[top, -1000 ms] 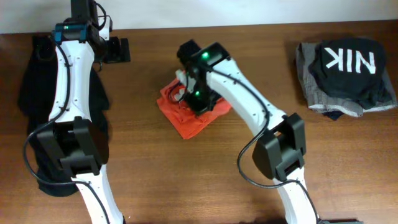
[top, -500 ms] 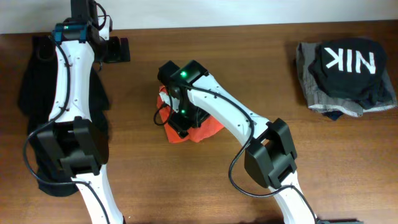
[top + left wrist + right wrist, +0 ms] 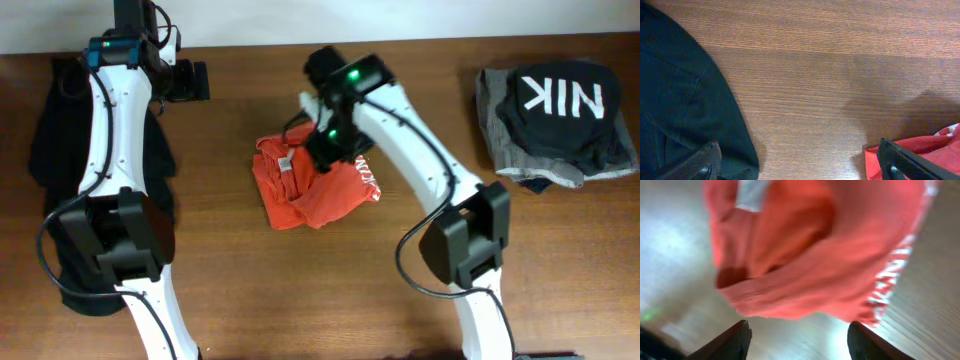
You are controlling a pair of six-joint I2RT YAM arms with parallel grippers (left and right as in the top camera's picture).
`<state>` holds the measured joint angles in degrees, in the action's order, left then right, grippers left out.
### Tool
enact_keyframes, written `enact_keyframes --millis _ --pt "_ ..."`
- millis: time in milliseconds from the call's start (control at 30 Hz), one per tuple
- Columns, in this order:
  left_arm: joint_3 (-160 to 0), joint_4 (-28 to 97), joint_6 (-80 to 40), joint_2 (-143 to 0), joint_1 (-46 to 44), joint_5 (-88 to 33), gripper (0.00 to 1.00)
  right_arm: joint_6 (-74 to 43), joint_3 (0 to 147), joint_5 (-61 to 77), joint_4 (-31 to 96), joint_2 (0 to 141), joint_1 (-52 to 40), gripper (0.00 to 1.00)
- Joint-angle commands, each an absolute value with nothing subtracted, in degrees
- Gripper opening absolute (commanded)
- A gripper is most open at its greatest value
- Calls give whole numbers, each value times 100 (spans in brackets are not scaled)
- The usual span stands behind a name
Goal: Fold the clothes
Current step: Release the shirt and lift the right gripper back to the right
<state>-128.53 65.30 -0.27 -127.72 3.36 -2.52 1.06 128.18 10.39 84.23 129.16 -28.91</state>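
- The orange-red T-shirt (image 3: 318, 200) lies in the middle of the wooden table (image 3: 230, 290) as a loose, crumpled bundle. It is wider than it is deep.
- From overhead I see its long axis run roughly left to right, dipping a little toward the right end. The white neck label (image 3: 285, 163) faces up near the left end and the white chest print (image 3: 368, 180) sits at the right edge.
- The count is one T-shirt, one label and one print.
- I cannot read the print or the label. My right wrist view is blurred and the overhead view is too small.
- My right gripper (image 3: 802, 342) hangs over the bundle's upper middle with its fingers spread and nothing between them. I cannot tell whether it touches the cloth.
- My left gripper (image 3: 807, 165) sits at the table's far left, well away from the T-shirt. Its fingers are spread wide over bare wood.
- One dark garment (image 3: 45, 150) lies under my left arm.
- At the far right, one black shirt (image 3: 560, 115) with big white letters "NIK" rests on one grey folded garment (image 3: 500, 140).
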Motion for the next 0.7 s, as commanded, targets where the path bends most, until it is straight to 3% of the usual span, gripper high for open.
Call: enact_keyframes --millis 0,333,667 --pt "-12943 6517 -45 -12652 353 -233 99 71 12589 1076 8440 12790 -2961 65" --pt "-12936 6595 -45 -12654 349 -342 99 298 11535 963 7876 12794 -2788 64" --pt "-12932 6654 -45 -12661 349 -384 99 620 10818 1758 7397 12798 -2314 63"
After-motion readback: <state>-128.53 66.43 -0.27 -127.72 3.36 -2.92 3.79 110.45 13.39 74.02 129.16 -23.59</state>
